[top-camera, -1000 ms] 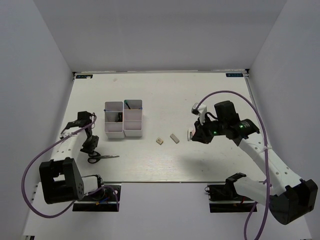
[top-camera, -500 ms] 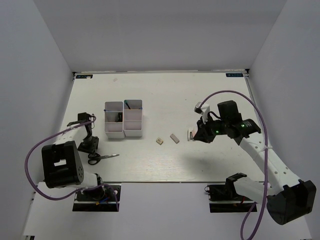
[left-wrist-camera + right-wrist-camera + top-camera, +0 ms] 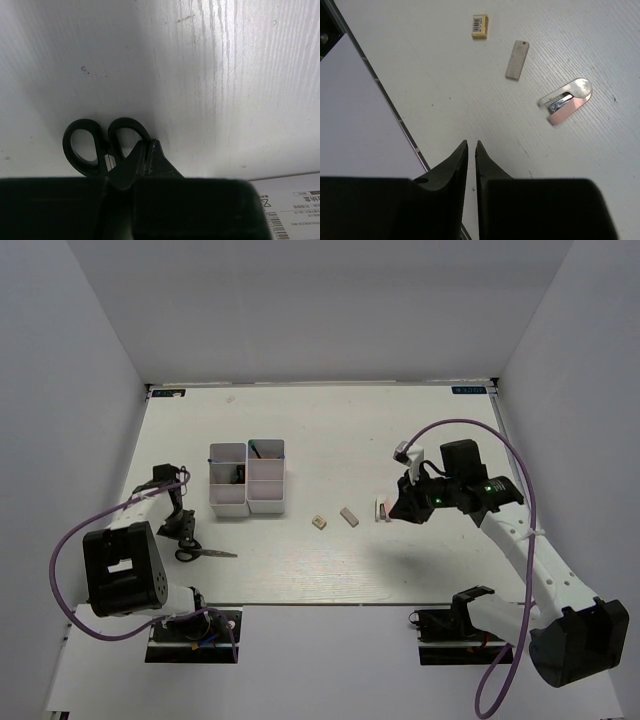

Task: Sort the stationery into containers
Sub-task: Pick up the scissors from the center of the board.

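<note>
The black-handled scissors point(image 3: 203, 553) lie on the table at the near left, their two handle loops point(image 3: 87, 147) showing in the left wrist view. My left gripper point(image 3: 148, 143) is shut, its tips right against the right loop, with its rim between the jaws. The containers point(image 3: 247, 478) stand behind, a blue pen point(image 3: 258, 450) and a dark item point(image 3: 238, 475) inside them. My right gripper point(image 3: 471, 143) hovers with its jaws almost together and empty, near a pink-white item point(image 3: 567, 101), a flat beige eraser point(image 3: 517, 59) and a barcoded beige eraser point(image 3: 479, 26).
The three small items lie in a row mid-table: barcoded eraser point(image 3: 318, 523), flat eraser point(image 3: 349, 516), pink item point(image 3: 381, 508). The table's near edge point(image 3: 300, 606) runs just behind both arm bases. White walls enclose the left, right and back.
My left gripper has shut on the scissors' handle, and the scissors turned slightly, blade tip swinging nearer. The right arm drifted a little to the right.
</note>
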Controlling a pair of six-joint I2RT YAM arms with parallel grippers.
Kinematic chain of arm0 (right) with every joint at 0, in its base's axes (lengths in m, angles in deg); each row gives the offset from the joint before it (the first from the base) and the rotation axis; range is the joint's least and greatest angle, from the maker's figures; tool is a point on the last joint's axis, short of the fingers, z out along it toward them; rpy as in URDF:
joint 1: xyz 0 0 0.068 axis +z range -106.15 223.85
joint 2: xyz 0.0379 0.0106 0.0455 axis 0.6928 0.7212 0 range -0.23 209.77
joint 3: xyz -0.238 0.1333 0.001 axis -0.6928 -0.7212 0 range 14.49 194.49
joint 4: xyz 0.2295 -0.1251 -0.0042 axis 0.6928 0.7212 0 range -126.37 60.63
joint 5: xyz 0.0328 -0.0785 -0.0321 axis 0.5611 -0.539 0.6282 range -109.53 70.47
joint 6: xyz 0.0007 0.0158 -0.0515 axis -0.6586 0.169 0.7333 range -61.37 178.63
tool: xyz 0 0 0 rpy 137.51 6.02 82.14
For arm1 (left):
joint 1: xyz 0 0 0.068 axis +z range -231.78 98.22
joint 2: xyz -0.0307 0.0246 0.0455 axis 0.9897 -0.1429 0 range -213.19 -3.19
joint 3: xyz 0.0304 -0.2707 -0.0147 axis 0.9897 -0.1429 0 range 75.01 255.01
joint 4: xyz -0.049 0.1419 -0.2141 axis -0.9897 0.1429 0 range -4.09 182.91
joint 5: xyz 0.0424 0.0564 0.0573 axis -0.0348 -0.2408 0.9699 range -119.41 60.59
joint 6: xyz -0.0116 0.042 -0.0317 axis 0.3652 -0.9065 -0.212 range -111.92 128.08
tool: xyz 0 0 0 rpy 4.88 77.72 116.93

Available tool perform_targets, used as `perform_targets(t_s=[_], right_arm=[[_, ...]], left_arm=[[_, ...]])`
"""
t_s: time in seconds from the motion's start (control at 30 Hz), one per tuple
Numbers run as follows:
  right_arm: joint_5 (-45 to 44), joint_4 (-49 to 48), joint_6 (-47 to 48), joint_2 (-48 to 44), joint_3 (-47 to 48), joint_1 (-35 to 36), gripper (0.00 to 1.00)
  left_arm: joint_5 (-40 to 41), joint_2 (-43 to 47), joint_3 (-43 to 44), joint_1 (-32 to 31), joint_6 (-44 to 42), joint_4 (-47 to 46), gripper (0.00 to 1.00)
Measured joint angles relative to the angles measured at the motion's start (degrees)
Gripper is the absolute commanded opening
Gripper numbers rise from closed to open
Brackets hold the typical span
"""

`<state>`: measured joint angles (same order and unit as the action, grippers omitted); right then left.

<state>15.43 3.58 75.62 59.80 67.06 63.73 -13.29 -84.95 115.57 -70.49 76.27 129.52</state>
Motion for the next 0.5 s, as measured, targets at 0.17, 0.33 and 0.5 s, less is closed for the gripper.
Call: perform_targets(t_s=[0.17, 0.33, 0.5], right_arm=[[0.68, 0.15, -0.13, 0.22, 0.0, -1.01, 0.37], [1.2, 0.22, 0.13, 0.61, -0.02, -1.95, 0.44], [1.25, 0.2, 0.15, 1.42, -0.02, -2.78, 0.42]], left_arm=[[-0.57, 0.92, 0.48, 0.24, -2.23, -0.11, 0.0], [-0.9, 4.13, 2.05, -1.16, -7.67, 2.25, 0.0], [-0.15, 12.39, 9.94, -7.28, -15.74, 3.43, 0.0]])
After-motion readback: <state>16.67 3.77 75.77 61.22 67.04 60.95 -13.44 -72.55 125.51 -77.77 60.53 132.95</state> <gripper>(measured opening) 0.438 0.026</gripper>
